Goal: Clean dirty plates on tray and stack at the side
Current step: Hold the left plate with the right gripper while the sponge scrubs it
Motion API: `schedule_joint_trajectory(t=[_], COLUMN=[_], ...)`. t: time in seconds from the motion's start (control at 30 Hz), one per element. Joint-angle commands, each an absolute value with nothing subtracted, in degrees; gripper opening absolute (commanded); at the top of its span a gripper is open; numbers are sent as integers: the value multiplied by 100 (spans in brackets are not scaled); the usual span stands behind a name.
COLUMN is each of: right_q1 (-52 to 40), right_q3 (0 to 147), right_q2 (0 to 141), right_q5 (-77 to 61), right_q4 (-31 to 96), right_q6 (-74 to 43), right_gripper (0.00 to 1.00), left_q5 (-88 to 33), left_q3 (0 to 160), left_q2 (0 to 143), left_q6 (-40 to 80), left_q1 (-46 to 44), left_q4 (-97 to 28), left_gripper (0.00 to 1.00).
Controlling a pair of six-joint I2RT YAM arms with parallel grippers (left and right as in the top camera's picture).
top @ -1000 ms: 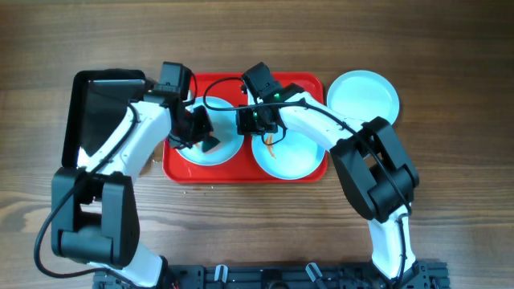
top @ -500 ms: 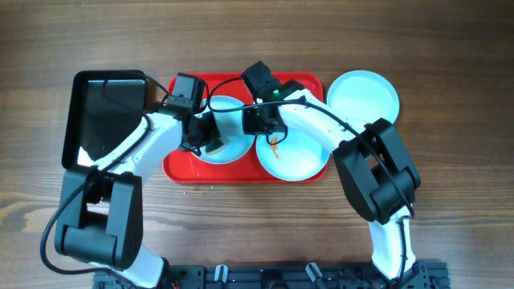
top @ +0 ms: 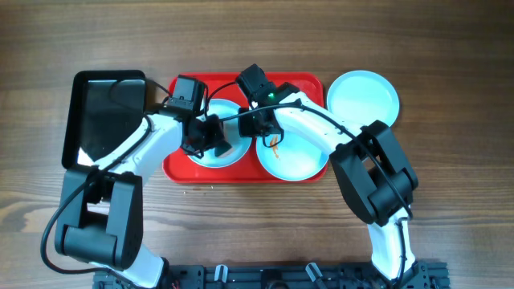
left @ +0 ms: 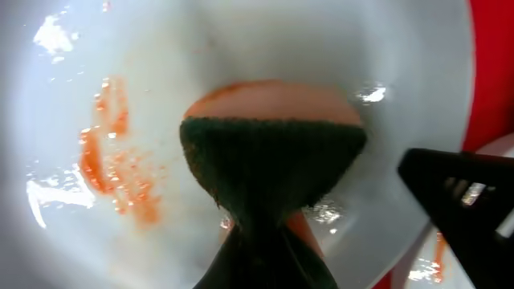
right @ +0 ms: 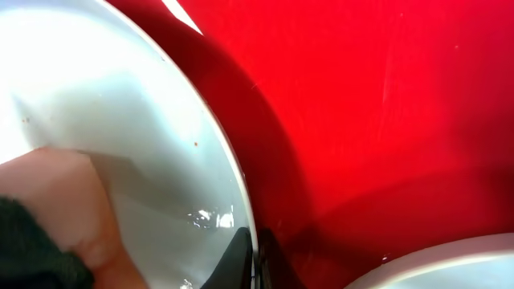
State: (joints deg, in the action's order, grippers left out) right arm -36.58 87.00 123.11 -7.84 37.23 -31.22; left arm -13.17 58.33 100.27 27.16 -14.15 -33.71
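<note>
Two plates sit side by side on the red tray, mid-bench. Both are round, pale mint-white w/ light blue rims. The left plate looks wet and glossy, w/ orange smears streaked left of ctr. The right plate carries a small orange-brown smear near its ctr. The third plate lies off the tray on the bare wood, just beside the tray's far right corner. Its face reads plain and pale from overhead.

My left tool is pinched narrow on a sponge w/ a dark green scrub face and an orange body. The sponge presses onto the left plate at about its ctr, just right of the smears.

My right tool is closed almost fully, clamped on the left plate's rim on the side facing the right plate. Its fingers sit either side of the rim, one over the plate's inside and one on the tray side. In the left wrist view, one black finger of it shows at that plate's edge, lower right. I can't tell whether the rim is lifted off the tray.

The black tray lies just beside the red tray, on its left.
</note>
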Motion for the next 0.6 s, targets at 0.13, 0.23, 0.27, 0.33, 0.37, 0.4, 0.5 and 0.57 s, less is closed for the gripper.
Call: schedule_joint_trajectory(t=[0.13,0.23,0.27,0.33,0.37,0.4,0.5,0.57], right_q1=[-3717,-3717,-3717,-3717,-3717,-3717,-3717,-3717], right_q3=[8674,8674,8674,8674,8674,8674,8674,8674], right_q2=[12296,12296,12296,12296,12296,12296,12296,12296], right_q5=[-600,-598,-596,-513,-434,-408,-386,-388], right_q4=[3833,3852,3863,3887,3927,3953,3994,3992], right_q6=[-2930,-2849,-2849,-2858,-2864,-2862,-2856,-2856], right_gripper=[4,4,4,4,4,4,4,4], left_q5=[344,425,445,445,443,440,-56,-792], left_q3=[5555,5557,5557,5618,5690,5815,6189,6313], left_q2=[10357,10355,10355,10348,10348,10339,10239,10079], left_q6=[2418,2250,2193,2095,2095,2097,2099,2099], left_q1=[-1188,-770,-617,-327,-250,-180,-193,-202], left_q4=[-3800,-3769,-3721,-3618,-3623,-3645,-3728,-3756], left_gripper=[4,4,4,4,4,4,4,4])
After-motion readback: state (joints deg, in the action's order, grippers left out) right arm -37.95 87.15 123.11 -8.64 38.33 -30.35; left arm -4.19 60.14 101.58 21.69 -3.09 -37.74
